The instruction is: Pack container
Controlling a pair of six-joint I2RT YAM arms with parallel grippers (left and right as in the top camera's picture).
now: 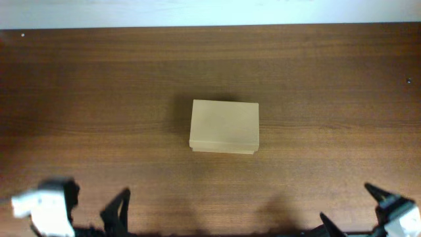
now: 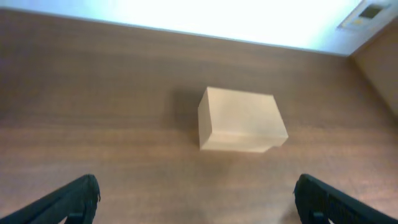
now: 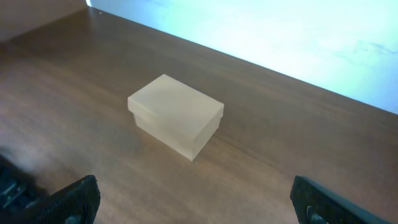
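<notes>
The container [image 1: 224, 127] is a plain tan cardboard box with its lid down, standing alone near the middle of the brown wooden table. It also shows in the left wrist view as the container [image 2: 242, 118] and in the right wrist view as the container [image 3: 177, 115]. My left gripper [image 1: 95, 205] is at the near left edge, well short of the box, open with nothing between its fingers [image 2: 84, 194]. My right gripper [image 1: 348, 207] is at the near right edge, also open and holding nothing, its fingers [image 3: 308, 196] wide apart.
The table [image 1: 79, 99] runs back to a pale wall along its far edge [image 1: 210, 26]. A dark part of the left arm [image 3: 9, 186] shows low at the left of the right wrist view.
</notes>
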